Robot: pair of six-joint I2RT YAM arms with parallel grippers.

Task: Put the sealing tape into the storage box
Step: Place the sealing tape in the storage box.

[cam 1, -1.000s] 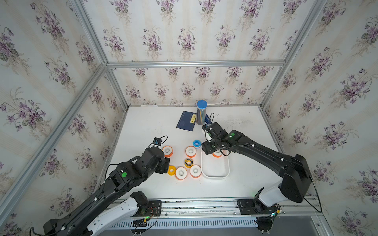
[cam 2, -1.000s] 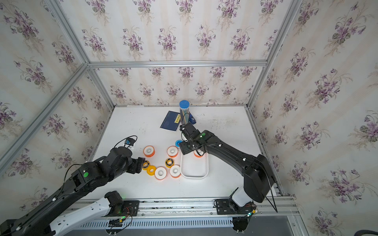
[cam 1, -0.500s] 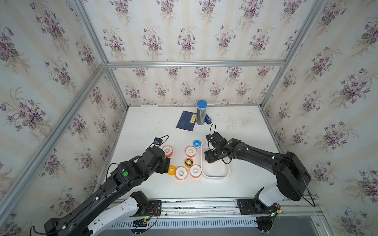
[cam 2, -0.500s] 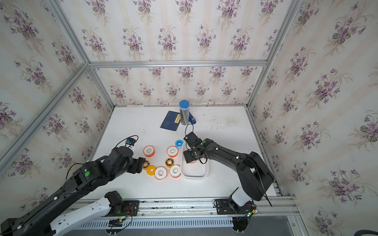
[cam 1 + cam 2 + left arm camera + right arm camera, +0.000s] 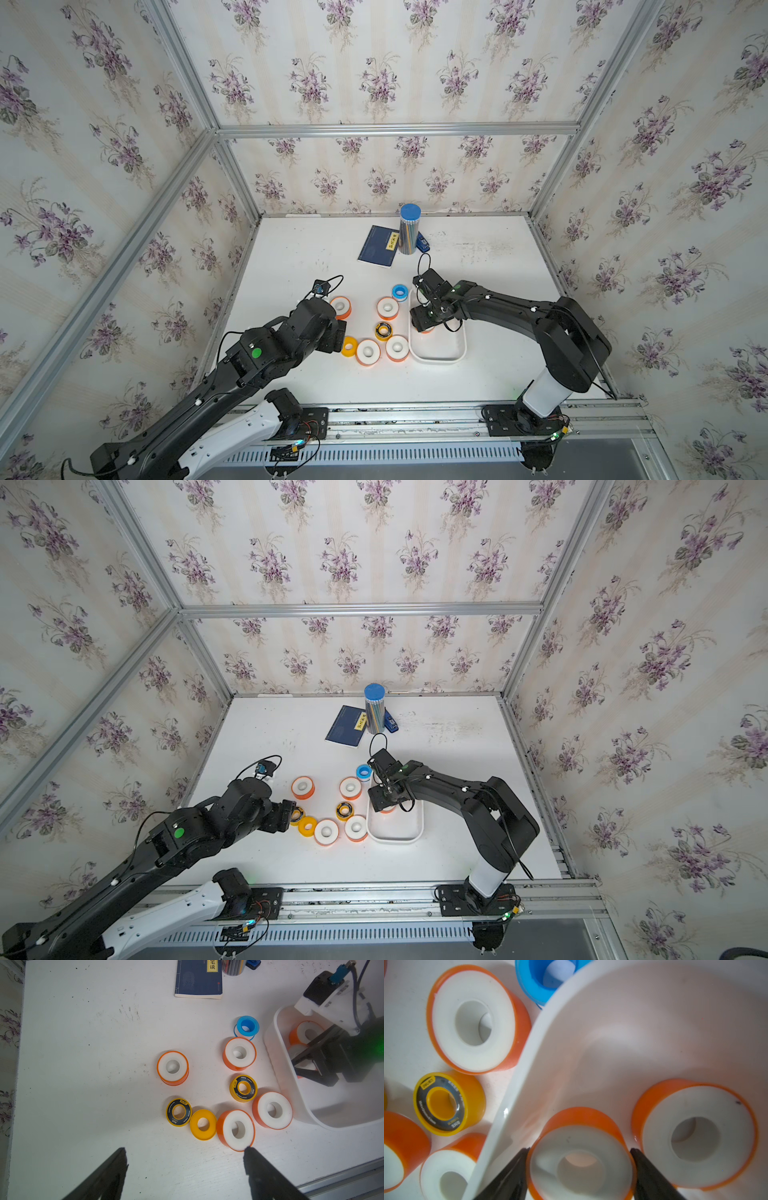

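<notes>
orange roll (image 5: 427, 330): mostly hidden under right arm (image 5: 498, 305) | cylinder (image 5: 233, 967): cropped

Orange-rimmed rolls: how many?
6. Table: lone roll, one by the blue roll, one by the yellow roll, one beside the storage box. Inside: loose roll, roll being let go by right pincer. Arm may hide more.

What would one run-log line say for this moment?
right gripper: releases orange-rimmed white tape roll inside storage box | box: second orange-rimmed roll beside it | left gripper: open, empty | table: eight rolls
</notes>
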